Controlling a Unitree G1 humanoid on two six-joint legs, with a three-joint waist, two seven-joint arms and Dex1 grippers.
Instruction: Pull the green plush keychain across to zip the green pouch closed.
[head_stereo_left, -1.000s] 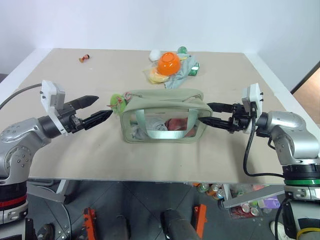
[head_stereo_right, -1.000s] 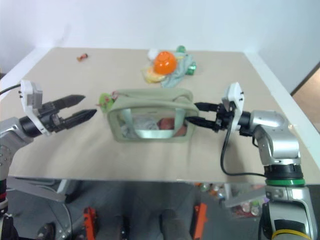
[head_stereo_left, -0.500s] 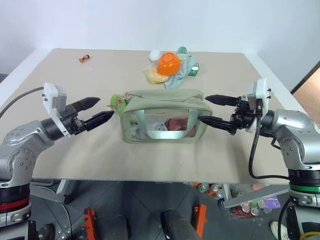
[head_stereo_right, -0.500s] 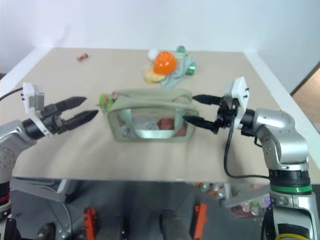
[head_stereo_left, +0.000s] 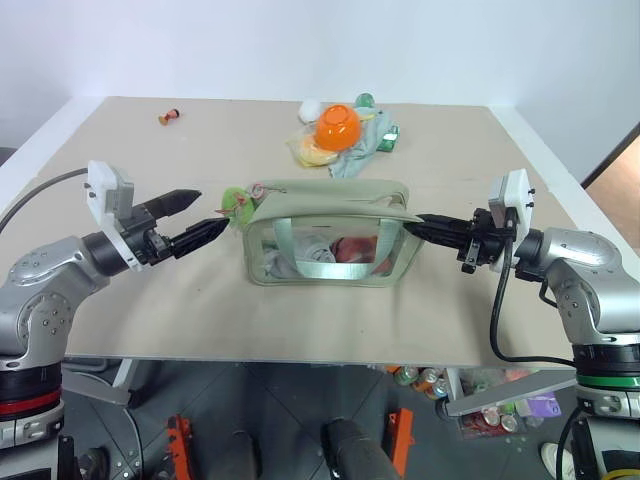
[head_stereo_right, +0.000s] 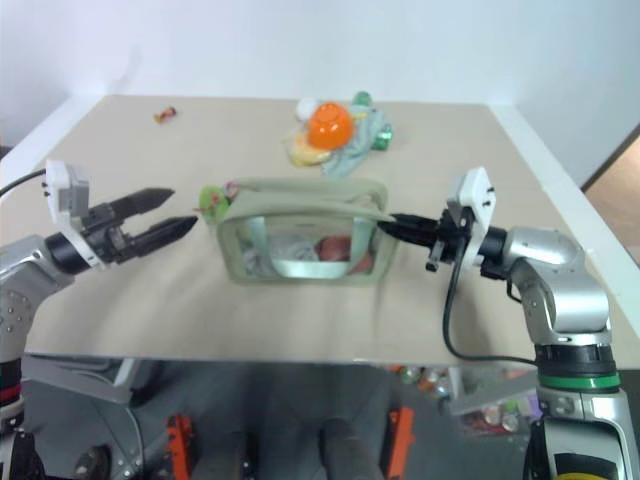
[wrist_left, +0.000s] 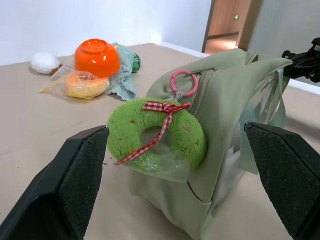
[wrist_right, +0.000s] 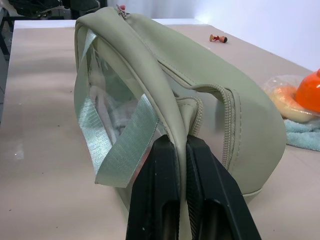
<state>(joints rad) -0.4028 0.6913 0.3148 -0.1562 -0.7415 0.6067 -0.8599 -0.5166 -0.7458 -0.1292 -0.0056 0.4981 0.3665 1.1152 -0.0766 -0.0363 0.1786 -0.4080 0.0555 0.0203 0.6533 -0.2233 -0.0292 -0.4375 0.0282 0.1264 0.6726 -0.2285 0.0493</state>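
left fingers (wrist_left: 80, 185) flanking green plush keychain (wrist_left: 156, 132), right fingers (wrist_right: 200, 195) pinching green pouch (wrist_right: 200, 95)

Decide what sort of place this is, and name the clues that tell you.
Probably an indoor robot test room or lab: a plain tan table against bare white walls, props laid out like the green pouch and an orange bowl, and boxes of odds and ends on the floor under the table.
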